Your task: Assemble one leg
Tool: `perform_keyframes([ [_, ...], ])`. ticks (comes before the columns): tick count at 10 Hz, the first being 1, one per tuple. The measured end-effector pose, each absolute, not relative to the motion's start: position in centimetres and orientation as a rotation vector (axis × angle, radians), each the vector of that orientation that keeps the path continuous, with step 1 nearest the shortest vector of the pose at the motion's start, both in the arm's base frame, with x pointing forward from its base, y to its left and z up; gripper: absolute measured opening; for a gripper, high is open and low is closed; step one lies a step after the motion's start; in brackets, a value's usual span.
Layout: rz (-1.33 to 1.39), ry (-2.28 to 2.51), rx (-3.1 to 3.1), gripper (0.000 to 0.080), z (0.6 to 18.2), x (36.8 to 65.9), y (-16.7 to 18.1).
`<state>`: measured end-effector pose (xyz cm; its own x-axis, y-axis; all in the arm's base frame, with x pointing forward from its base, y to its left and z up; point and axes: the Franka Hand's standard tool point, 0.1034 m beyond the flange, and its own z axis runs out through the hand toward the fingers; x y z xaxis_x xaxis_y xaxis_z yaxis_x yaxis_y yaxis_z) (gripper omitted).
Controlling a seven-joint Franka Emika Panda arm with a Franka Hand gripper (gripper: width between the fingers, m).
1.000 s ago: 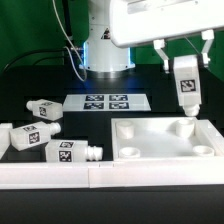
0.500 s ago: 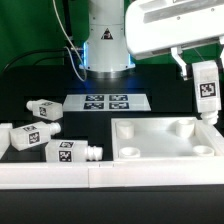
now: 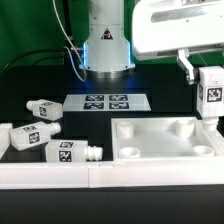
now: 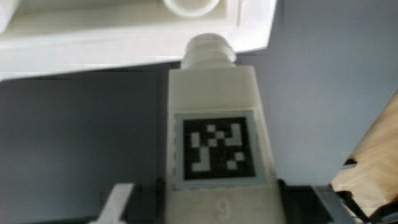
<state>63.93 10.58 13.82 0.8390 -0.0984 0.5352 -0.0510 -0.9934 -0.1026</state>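
Black table surface [image 3: 160, 105] bears all loose parts; large white square tray-like top [image 3: 165, 148] lies at the exterior view's right, its recess showing only its own round corner sockets [image 3: 180, 127]; thin flat white marker board [image 3: 105, 101] lies flat behind it, towards centre; two-finger gripper [image 3: 205, 74] is clamped on one small white rectangular tagged leg [image 3: 211, 94], held upright in the air, peg [image 4: 210, 48] downward, over the tray's far corner at the exterior view's right; in the wrist view the peg points near a socket; three further white legs [image 3: 30, 135] lie on their sides at the exterior view's left, well apart from the tray.
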Motion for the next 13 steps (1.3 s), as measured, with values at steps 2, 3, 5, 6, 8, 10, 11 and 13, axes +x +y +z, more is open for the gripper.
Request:
perform_keyframes([
  [2, -0.859, 0.118, -2.931, 0.0285, 13.8, 63.9, 10.6],
  [3, -0.857, 0.117, -2.932, 0.0285, 13.7, 63.9, 10.7],
  [5, -0.847, 0.007, -2.966, 0.0285, 12.6, 63.3, 10.9],
  [6, -0.847, -0.023, -2.981, 0.0285, 12.2, 63.4, 10.2],
  [8, -0.833, -0.046, -2.985, 0.0285, 11.5, 63.3, 10.9],
  [10, -0.817, -0.056, -2.992, 0.0285, 10.7, 62.9, 11.2],
  [11, -0.813, -0.059, -2.992, 0.0285, 10.5, 62.9, 11.3],
  [13, -0.812, -0.056, -2.994, 0.0285, 10.3, 63.2, 11.1],
])
